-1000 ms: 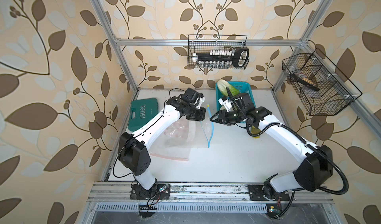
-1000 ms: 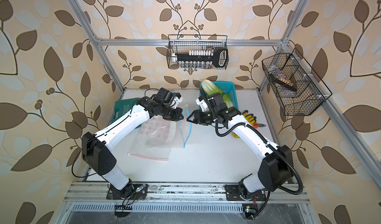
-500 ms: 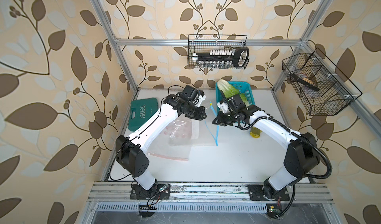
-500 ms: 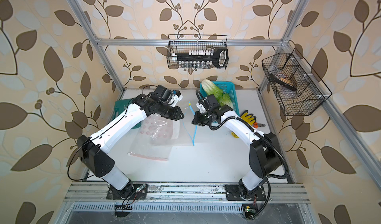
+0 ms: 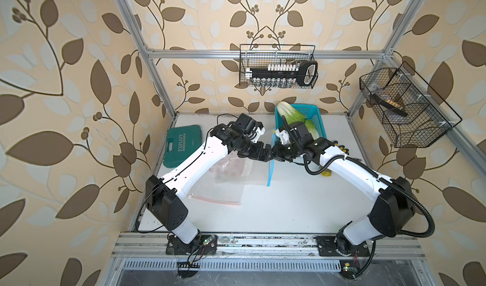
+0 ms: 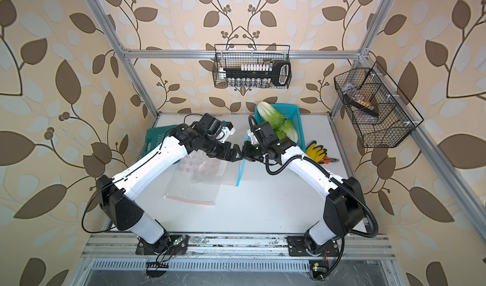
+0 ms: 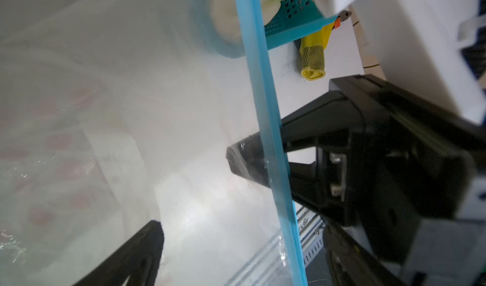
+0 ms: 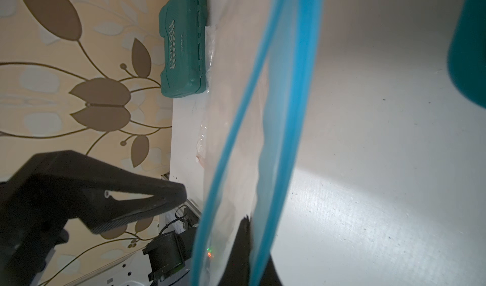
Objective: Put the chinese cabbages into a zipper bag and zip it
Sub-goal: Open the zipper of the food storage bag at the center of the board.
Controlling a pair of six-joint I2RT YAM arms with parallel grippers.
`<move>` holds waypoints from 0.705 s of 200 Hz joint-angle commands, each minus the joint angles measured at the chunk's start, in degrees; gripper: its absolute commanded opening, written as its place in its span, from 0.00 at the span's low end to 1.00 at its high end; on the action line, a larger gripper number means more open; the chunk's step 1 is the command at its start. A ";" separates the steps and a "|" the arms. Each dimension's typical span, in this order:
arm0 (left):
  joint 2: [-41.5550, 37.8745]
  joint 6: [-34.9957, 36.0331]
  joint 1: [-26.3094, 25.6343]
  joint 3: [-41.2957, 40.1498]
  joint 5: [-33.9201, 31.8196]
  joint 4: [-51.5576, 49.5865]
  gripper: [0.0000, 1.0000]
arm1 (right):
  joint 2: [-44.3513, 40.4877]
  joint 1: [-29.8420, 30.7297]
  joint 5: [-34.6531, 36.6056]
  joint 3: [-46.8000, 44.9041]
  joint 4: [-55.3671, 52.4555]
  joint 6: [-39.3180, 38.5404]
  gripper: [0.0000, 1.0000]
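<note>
- Counts: 2 arms, 2 clear zip bags, 1 teal basket (image 5: 320, 119), 1 green EXPLOIT tool case (image 5: 184, 145), 1 yellow glove (image 6: 315, 150), 1 pliers (image 6: 330, 160), 1 back-rail wire basket (image 5: 278, 66), 1 side wire basket (image 5: 405, 111).
- chinese cabbages (image 6: 271, 115): two heads were plain in both top views. A third green patch sat by the right wrist, but I couldn't confirm it as a separate head.
- Look: oblong heads with white ribbed stalk ends and crinkled bright green leaves. The biggest one leaned on the basket's back corner, white end poking over the rim.
- Location: all were in the teal basket at the back right of the table (image 5: 289, 208). None were in a bag.
- zipper bag (image 5: 253, 175): clear film with a blue zip (image 5: 271, 171) along the mouth. The far end was lifted at the grippers and the near end hung above the table. In the right wrist view the two blue strips stood apart, so the mouth was open.
- pink-zip bag (image 5: 215, 199): lay flat on the table, partly under the zipper bag.
- right gripper (image 6: 245, 154): jaws were pinched tight on the zipper bag's film at the blue zip.
- left gripper (image 6: 236, 153): jaws were spread wide, tip to tip with the right gripper. Its fingers (image 7: 143, 253) straddled the bag edge and clamped nothing.
</note>
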 commanded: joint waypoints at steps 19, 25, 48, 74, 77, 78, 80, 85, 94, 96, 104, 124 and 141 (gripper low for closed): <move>-2.22 1.57 -1.37 -3.48 0.29 -0.44 0.85 | -1.89 0.80 1.45 -0.82 1.54 2.98 0.00; -2.22 1.44 -1.45 -3.74 -0.17 -0.18 0.84 | -1.85 0.80 1.32 -0.77 1.55 2.93 0.00; -2.04 1.40 -2.77 -4.23 -2.61 1.08 0.84 | -1.17 0.80 0.29 -0.82 1.85 3.35 0.00; -2.04 1.80 -2.93 -5.86 -6.68 1.52 0.74 | -1.14 0.82 -0.50 -1.67 3.03 4.40 0.00; -2.21 1.91 -2.90 -6.02 -7.27 1.45 0.72 | -1.22 0.80 -0.48 -1.71 3.07 4.35 0.00; -2.26 1.92 -2.95 -6.04 -7.50 1.43 0.71 | -1.23 0.80 -0.49 -1.72 3.06 4.37 0.00; -2.38 1.99 -2.93 -6.12 -7.86 1.41 0.70 | -1.23 0.80 -0.45 -1.81 3.18 4.39 0.00; -2.51 2.12 -2.90 -6.22 -8.87 1.28 0.66 | -1.32 0.80 -0.50 -1.91 3.21 4.27 0.00; -2.76 2.56 -2.90 -6.31 -10.67 1.14 0.60 | -1.32 0.82 -0.59 -2.08 3.11 4.22 0.00; -2.81 2.66 -2.88 -6.36 -10.96 1.14 0.58 | -1.32 0.80 -0.66 -2.17 3.15 4.22 0.00; -2.92 2.91 -2.85 -6.58 -12.46 1.16 0.51 | -1.36 0.80 -0.93 -2.42 3.37 4.21 0.00; -2.66 2.93 -2.64 -6.75 -16.60 0.12 0.38 | -1.67 0.81 -0.86 -2.77 3.41 4.18 0.00; -2.63 2.64 -2.30 -6.63 -17.03 0.34 0.34 | -1.68 0.81 -0.60 -3.04 3.54 4.29 0.00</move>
